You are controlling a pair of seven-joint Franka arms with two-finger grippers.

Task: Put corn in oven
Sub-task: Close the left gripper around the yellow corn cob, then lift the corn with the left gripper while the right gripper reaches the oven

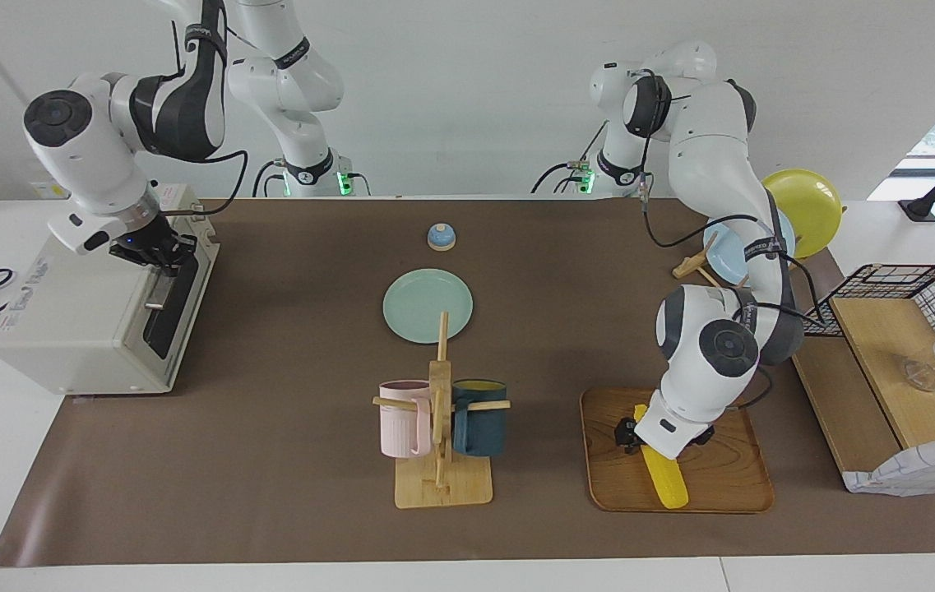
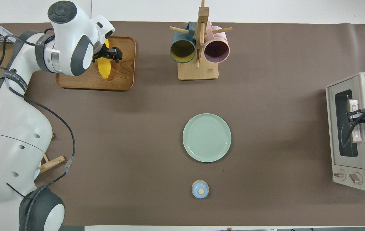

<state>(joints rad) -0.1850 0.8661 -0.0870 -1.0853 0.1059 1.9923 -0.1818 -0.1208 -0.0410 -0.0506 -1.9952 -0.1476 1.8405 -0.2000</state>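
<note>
Corn (image 1: 666, 483): on wooden tray (image 1: 722, 493).
Left pincer (image 1: 630, 433): astride corn (grip not discernible).
Right pincer (image 1: 161, 253): fingertips together, at oven (image 1: 81, 329) handle.

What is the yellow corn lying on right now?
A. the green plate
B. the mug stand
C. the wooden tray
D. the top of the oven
C: the corn lies on the wooden tray toward the left arm's end of the table, with the left hand down at it.
</note>
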